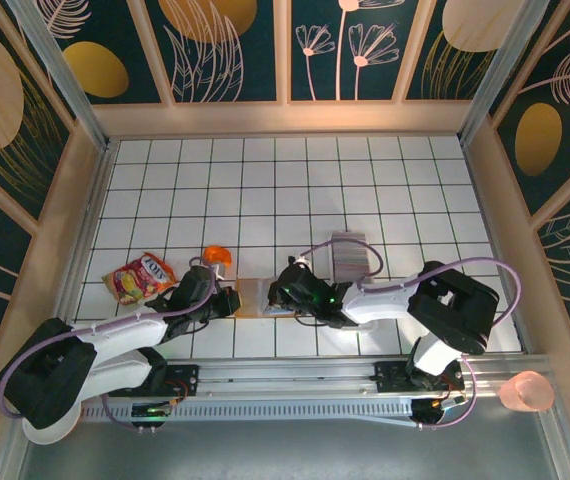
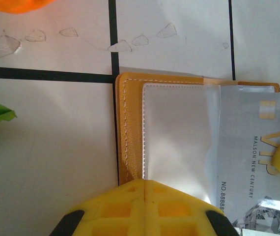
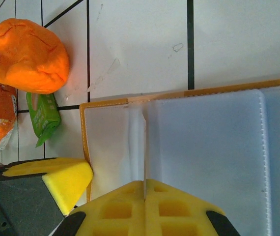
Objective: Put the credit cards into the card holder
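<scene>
The card holder (image 1: 253, 297) lies open on the tiles between both grippers, its tan border (image 2: 130, 128) framing a clear inner pocket. My left gripper (image 2: 145, 181) is shut, its tips at the holder's left edge; its finger also shows beside the holder's corner (image 3: 51, 184). My right gripper (image 3: 145, 183) is shut on a pale credit card (image 3: 144, 147) seen edge-on and standing over the pocket. In the left wrist view that card (image 2: 248, 157), printed VIP, lies partly under the clear pocket. More credit cards (image 1: 350, 256) stand in a row behind the right arm.
A red-yellow snack packet (image 1: 140, 277) lies to the left, with an orange lump (image 1: 217, 257) and a small green packet (image 3: 42, 118) near the holder. A pink cup (image 1: 527, 392) sits off the table at the bottom right. Patterned walls ring the tiled floor.
</scene>
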